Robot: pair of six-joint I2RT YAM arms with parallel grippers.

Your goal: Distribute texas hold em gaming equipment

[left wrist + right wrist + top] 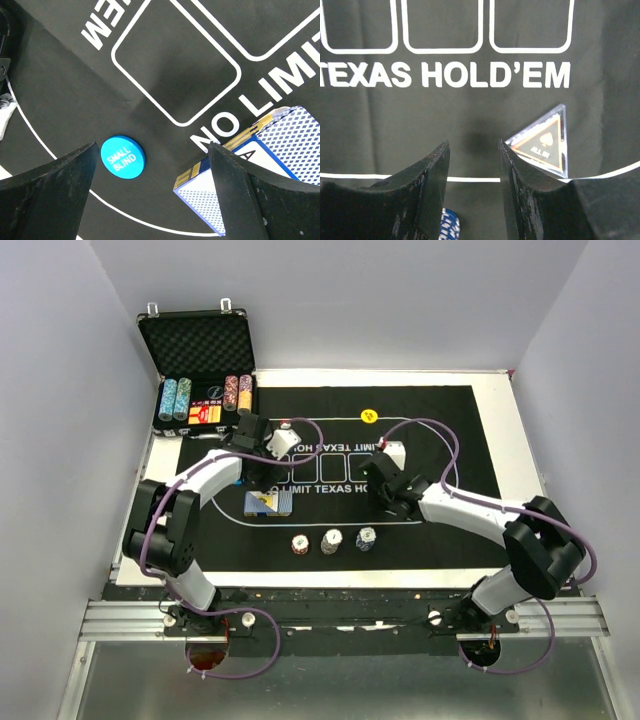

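1. Blue "SMALL BLIND" button point(123, 157) lay flat on the black mat point(175, 60) below the left gripper point(152, 150), whose fingers stood wide apart and held nothing.
2. Blue-backed card packs point(287, 145) lay just beside the button.
3. "ALL IN" triangular marker point(542, 141) lay beside the right gripper point(473, 147); its fingers were parted, with nothing in the gap.
4. Three chip stacks point(331, 541) stood near the mat's near edge, and the yellow button point(368, 416) lay near its far edge.
5. Open case point(195, 340) sat at the far left.

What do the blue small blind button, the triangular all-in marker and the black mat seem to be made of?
The blue small blind button looks like hard plastic, possibly painted metal: smooth face, crisp rim, printed lettering. The triangular all-in marker looks like clear acrylic over a dark insert: its transparent edges catch light. The black mat seems matte fabric or rubber: no glare, printed white lines.
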